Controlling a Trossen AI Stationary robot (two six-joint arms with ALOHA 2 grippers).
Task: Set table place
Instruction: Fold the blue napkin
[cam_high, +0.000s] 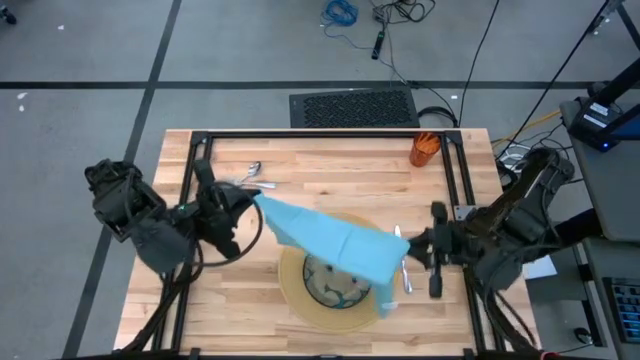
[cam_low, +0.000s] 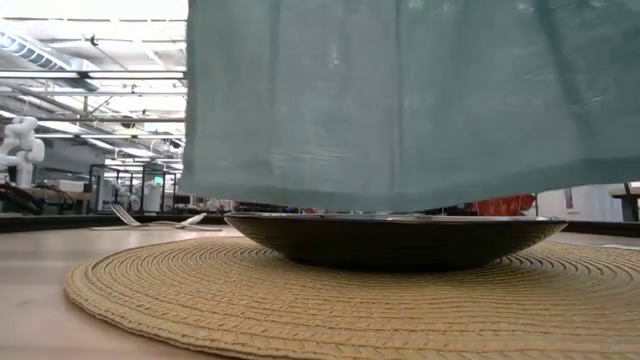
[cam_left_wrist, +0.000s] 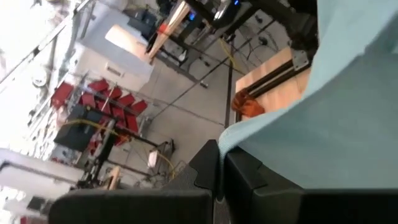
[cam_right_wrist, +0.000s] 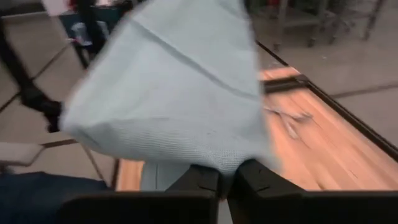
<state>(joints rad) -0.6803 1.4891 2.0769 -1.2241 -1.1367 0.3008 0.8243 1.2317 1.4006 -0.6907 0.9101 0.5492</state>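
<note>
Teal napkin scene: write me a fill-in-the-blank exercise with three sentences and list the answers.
1. The left gripper and the right gripper hold the teal napkin stretched above the ____.
2. The bowl sits on the round woven ____.
3. The small cup near the table far edge is ____ in colour.

Answers: bowl; mat; orange

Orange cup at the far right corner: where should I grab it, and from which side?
Judging from the high view, the orange cup stands alone near the far right corner of the table. Grip its side wall from above, approaching from the right arm's side. Both grippers, left and right, currently hold the teal napkin over the bowl.
</note>
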